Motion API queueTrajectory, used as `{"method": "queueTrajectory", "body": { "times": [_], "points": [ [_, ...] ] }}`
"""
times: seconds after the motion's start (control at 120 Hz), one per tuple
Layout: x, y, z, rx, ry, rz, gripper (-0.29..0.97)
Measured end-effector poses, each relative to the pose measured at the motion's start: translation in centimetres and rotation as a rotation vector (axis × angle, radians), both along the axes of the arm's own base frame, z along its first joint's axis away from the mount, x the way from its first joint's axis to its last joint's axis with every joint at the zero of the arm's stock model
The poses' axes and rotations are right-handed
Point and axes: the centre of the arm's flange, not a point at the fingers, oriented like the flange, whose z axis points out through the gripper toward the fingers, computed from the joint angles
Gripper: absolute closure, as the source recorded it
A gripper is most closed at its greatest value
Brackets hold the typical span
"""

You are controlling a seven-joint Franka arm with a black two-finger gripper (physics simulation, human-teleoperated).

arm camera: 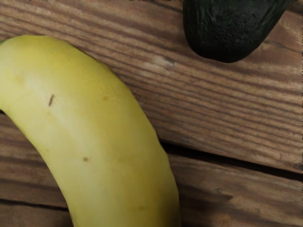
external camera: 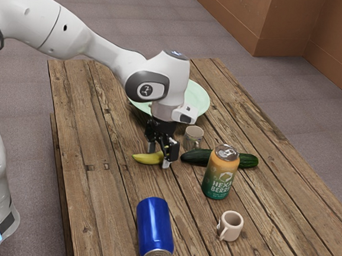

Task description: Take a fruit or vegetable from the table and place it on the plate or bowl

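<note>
Banana [external camera: 145, 158] is what we are hanging over. It is lying flat on the wooden tabletop [external camera: 93, 187], near the middle, with its curved yellow body stretching toward the exterior view's left. We are holding our tool [external camera: 163, 155] low over the end that is facing the exterior view's right. The two black fingers are pointing down and standing apart, one on each side of that end. They are not gripping it, so the tool is open and carrying nothing, and the fruit is resting on the planks. Our white arm [external camera: 93, 42] is coming in from the exterior view's upper left and bending down over the spot.

Toward the exterior view's right of the tool, a dark green cucumber [external camera: 197, 156] is lying on the tabletop. Its near tip is close to the banana's end but apart from it. In the wrist view we are looking straight down on the banana [arm camera: 94, 142], and the cucumber's rounded tip [arm camera: 232, 28] is showing just past it, with bare wood between the two.

A pale green plate [external camera: 199, 96] is sitting farther back on the tabletop, partly hidden by our hand. A small grey mug [external camera: 193, 137] is standing between the plate and the cucumber. A green can [external camera: 220, 173] is standing upright in front of the cucumber, covering its middle. A blue can [external camera: 153, 227] is lying on its side nearer the front edge, and a beige mug [external camera: 231, 225] is sitting to the exterior view's right of it.
</note>
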Motion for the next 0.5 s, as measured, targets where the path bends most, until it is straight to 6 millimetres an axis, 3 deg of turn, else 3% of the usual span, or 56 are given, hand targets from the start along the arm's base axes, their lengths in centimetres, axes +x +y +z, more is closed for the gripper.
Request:
{"method": "queueTrajectory", "body": {
  "times": [0.408, 0.5],
  "points": [
    [0.21, 0.34, -0.65, 0.000, 0.008, 0.005, 0.47],
    [0.21, 0.58, -0.61, 0.001, 0.010, 0.010, 0.50]
  ]
}}
